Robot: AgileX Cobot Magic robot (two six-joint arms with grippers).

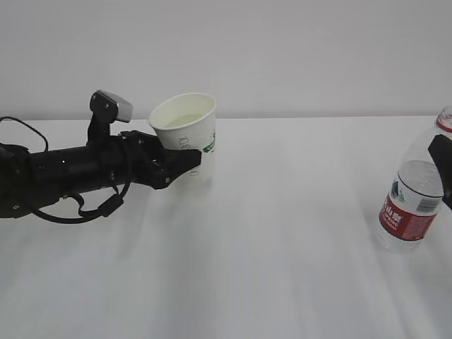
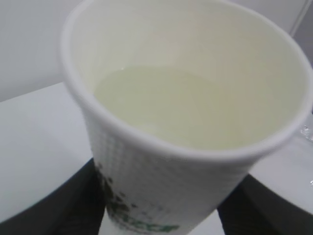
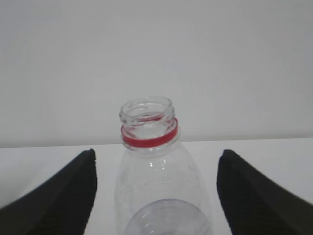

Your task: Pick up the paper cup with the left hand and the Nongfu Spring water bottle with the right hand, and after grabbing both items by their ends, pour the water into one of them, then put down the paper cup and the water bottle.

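- The Nongfu Spring water bottle [image 1: 413,194], nearest and far right of the paper cup [image 1: 186,134], stands uncapped on the counter [image 1: 282,247]; the right pincer [image 3: 156,196] has its jaws apart, flanking it, gap either side.
- The cup, holding water [image 2: 181,105], looks poured into; the left pincer [image 1: 185,161] is clamped on its lower wall.
- Left, I judge: setting the cup down. Nothing else stands around them.

Paper cup [image 2: 161,186] with water [image 2: 181,105] between fingers [image 2: 63,205]
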